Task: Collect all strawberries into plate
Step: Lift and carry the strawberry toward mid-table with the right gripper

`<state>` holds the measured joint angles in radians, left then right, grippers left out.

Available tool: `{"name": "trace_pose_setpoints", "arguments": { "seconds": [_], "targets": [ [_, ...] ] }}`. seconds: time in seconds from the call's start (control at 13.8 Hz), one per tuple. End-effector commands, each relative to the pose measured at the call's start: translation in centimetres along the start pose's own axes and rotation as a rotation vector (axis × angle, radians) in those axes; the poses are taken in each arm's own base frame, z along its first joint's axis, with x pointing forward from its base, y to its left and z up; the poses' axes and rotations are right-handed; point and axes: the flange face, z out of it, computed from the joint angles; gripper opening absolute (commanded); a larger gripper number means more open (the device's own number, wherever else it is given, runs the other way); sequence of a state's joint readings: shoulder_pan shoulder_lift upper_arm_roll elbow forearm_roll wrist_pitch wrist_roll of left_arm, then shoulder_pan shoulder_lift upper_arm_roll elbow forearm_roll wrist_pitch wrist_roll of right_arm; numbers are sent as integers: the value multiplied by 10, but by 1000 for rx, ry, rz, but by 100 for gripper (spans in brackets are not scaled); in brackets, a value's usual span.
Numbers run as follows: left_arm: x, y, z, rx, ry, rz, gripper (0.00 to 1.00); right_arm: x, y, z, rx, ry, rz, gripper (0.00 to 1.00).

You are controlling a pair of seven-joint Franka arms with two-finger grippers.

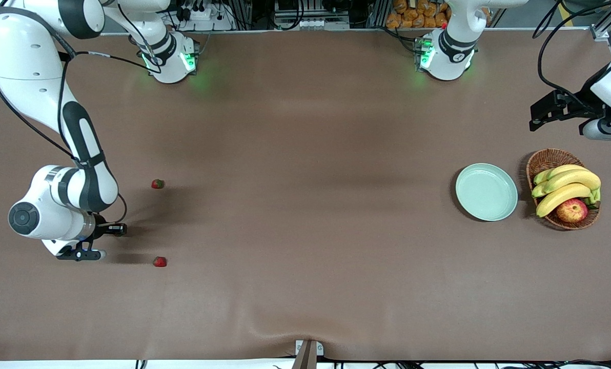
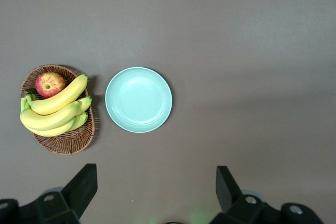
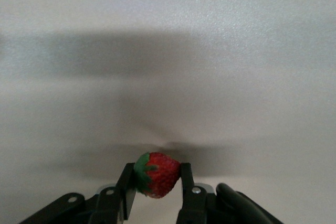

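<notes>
My right gripper [image 3: 155,182] is shut on one strawberry [image 3: 156,174], red with a green leafy top, just above the brown table. In the front view this gripper [image 1: 105,241] is near the right arm's end of the table, and the held berry is hidden there. Two more strawberries lie on the table beside it, one [image 1: 157,183] farther from the front camera and one [image 1: 159,262] nearer. The mint-green plate [image 1: 486,191] is empty, beside the basket; it also shows in the left wrist view [image 2: 138,99]. My left gripper [image 2: 155,187] is open and empty, held high [image 1: 544,113] near the left arm's end, and waits.
A brown wicker basket [image 1: 550,160] with bananas [image 1: 567,187] and a red-yellow apple [image 1: 572,210] stands beside the plate toward the left arm's end; it also shows in the left wrist view [image 2: 68,142]. Brown table surface [image 1: 310,205] stretches between the strawberries and the plate.
</notes>
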<state>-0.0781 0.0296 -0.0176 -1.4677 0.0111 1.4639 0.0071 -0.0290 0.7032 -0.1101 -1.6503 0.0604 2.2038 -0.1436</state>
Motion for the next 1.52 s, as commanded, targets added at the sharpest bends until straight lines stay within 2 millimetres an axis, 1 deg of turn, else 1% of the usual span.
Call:
{"name": "trace_pose_setpoints", "arguments": {
  "seconds": [0.0,0.07,0.15,0.29,0.51,0.73,0.8,0.87,1.02,1.09,1.38,1.45],
  "targets": [
    [-2,-2,-5,-2,4,17,100,-4,-7,-36,17,-21,-5,23],
    [-2,-2,-4,-2,3,15,100,-7,-7,-47,23,-29,1,23],
    [-2,-2,-4,-2,3,17,100,-10,-13,-56,26,-38,13,23],
    [-2,-2,-5,-2,4,17,100,-14,-32,-70,25,-62,50,23],
    [-2,-1,-4,-2,1,19,100,-23,-81,-93,16,-93,118,23],
    [-2,-1,-4,-2,3,19,100,-37,-137,-122,52,-119,194,23],
    [-1,0,-3,-2,1,19,100,-42,-161,-128,76,-130,229,23],
    [-1,0,-3,-2,1,20,100,-46,-183,-132,85,-135,267,23],
    [-2,0,-4,-2,3,20,100,-59,-239,-136,63,-135,337,23],
    [-2,0,-4,-2,3,20,100,-66,-266,-142,56,-127,363,23],
    [-2,-1,-5,0,6,17,100,-94,-355,-153,107,-147,461,22],
    [-1,1,-4,0,3,20,100,-100,-372,-156,108,-144,484,21]
  ]
}}
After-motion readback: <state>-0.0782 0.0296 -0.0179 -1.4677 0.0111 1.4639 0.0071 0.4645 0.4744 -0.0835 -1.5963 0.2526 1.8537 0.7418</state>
